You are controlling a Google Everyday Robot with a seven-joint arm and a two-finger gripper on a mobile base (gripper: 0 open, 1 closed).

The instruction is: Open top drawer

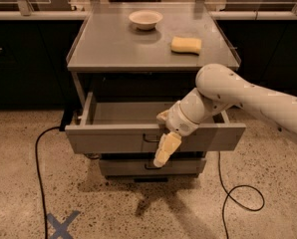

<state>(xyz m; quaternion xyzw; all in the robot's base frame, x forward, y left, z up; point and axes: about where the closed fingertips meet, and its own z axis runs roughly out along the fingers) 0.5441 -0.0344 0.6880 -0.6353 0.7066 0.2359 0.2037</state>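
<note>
The top drawer (113,138) of the grey metal cabinet stands pulled well out, and its plain grey inside (126,112) shows. Its small dark bar handle (149,139) is at the centre of the wide front panel. My gripper (164,142) is at the drawer's front, just right of the handle, reaching over the top rim and hanging down in front of the panel. My white arm (248,96) comes in from the right. Below, a shorter, narrower drawer front (123,167) is closed.
On the cabinet top (113,49) sit a white bowl (145,19) and a yellow sponge (186,45). Black cables lie on the speckled floor at the left (37,168) and the right (243,198). A blue tape X (61,225) marks the floor. Dark counters stand behind.
</note>
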